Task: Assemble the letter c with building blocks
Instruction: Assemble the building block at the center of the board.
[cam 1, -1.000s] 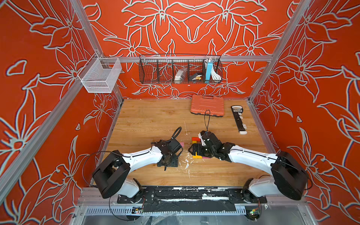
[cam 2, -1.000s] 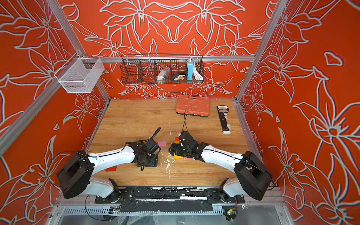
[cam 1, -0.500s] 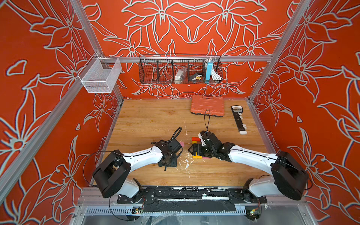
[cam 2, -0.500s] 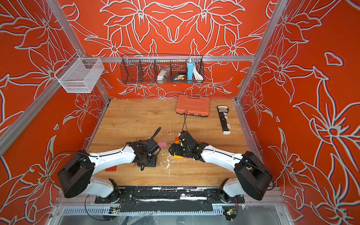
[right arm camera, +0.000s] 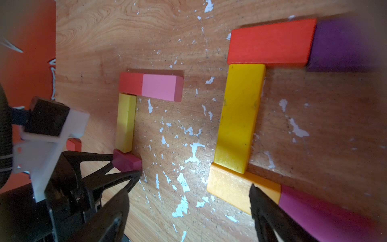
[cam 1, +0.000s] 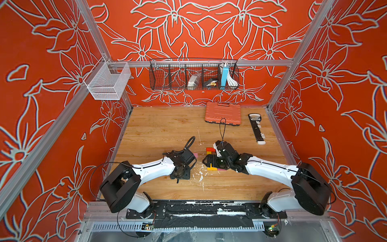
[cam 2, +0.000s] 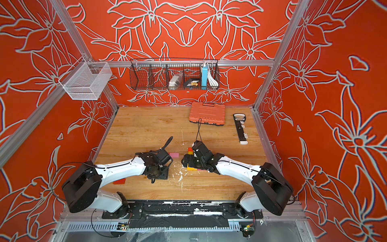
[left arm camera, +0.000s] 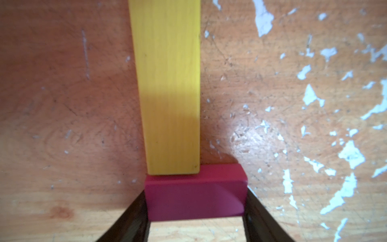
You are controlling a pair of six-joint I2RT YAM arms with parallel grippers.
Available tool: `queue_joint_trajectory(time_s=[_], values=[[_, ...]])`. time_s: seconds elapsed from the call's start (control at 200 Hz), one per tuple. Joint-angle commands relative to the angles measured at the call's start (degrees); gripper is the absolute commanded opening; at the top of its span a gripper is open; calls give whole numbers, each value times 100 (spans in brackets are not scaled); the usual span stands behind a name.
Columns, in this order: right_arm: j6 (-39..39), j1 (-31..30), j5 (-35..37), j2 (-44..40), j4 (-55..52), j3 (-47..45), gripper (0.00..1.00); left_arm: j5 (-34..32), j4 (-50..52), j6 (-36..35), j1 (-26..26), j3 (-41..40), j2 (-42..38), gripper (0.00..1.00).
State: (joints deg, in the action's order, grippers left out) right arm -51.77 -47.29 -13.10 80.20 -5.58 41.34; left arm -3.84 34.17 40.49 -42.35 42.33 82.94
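Note:
In the left wrist view my left gripper (left arm camera: 195,211) is shut on a magenta block (left arm camera: 194,194), which lies across the end of a yellow bar (left arm camera: 169,83). The right wrist view shows that bar (right arm camera: 125,122) joined to a red block (right arm camera: 130,82) and a pink block (right arm camera: 161,87). Closer in lies a second C of red (right arm camera: 270,42), purple (right arm camera: 339,44), yellow (right arm camera: 240,117), orange (right arm camera: 230,186) and magenta (right arm camera: 314,211) blocks. My right gripper (right arm camera: 188,201) is open, with one finger (right arm camera: 266,211) over the orange block. In both top views the grippers (cam 1: 181,175) (cam 1: 209,162) hide most blocks.
A lone red block (cam 2: 119,181) lies under the left arm. An orange tool case (cam 1: 223,114) and a black bar-shaped tool (cam 1: 256,128) sit at the back right. A black wire basket (cam 1: 193,74) and a white mesh basket (cam 1: 106,83) hang on the walls.
Neither arm has visibly moved in the top views.

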Motion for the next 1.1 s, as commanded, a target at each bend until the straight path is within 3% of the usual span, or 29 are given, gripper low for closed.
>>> queue_joint_trajectory(time_s=[0.0, 0.806, 1.091], values=[[65, -17, 141, 30, -91, 67, 92, -38, 29, -6, 58, 56, 138, 65], [78, -18, 150, 74, -83, 76, 92, 41, -33, -76, 130, 144, 266, 66], [86, -24, 124, 66, -82, 100, 92, 94, 193, -1, 130, 129, -84, 84]])
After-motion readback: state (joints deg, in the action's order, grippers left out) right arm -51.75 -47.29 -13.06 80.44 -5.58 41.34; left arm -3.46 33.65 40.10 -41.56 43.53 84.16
